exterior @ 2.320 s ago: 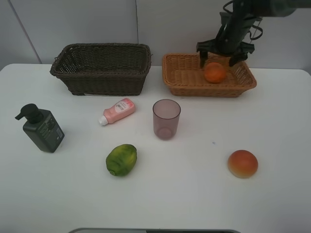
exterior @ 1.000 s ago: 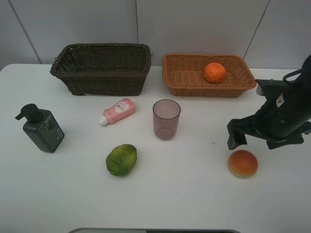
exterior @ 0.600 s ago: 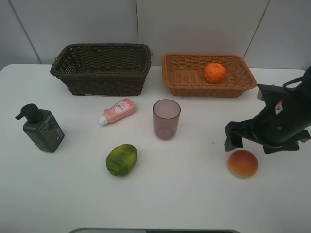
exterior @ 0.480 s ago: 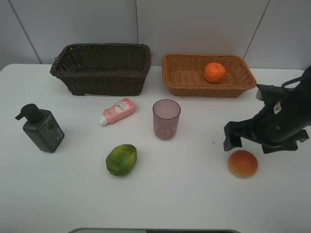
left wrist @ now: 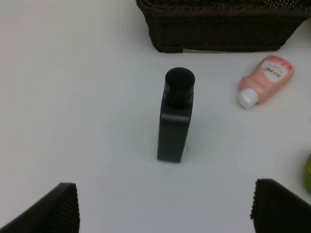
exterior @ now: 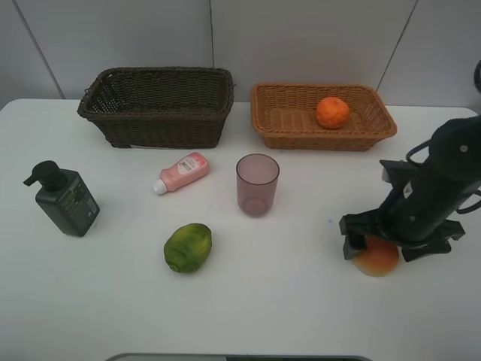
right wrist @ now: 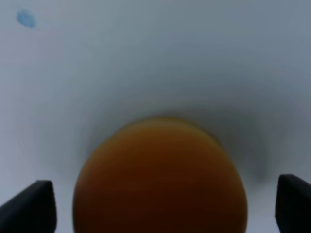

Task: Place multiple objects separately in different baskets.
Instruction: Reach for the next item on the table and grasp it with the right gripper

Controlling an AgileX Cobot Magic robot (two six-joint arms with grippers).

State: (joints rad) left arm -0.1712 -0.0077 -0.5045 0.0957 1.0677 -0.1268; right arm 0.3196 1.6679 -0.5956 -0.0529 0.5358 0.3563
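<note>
Toward the white table's (exterior: 301, 308) right edge, the right gripper (exterior: 387, 247) is coming down over the round red-yellow fruit (exterior: 373, 261), jaws spread wide and not pinching. The fruit is sitting on the table, probably heading for the shallow tan wicker basket (exterior: 285, 124).

Bright, even, diffuse light covers the white desk (exterior: 285, 301), and shadows lie soft and faint. The right wrist view is blurred: the round red-yellow fruit (right wrist: 160, 179) looms out of focus, ringed by murky shadow. The left wrist view shows the dark green plastic pump bottle (left wrist: 174, 131) sharp.
</note>
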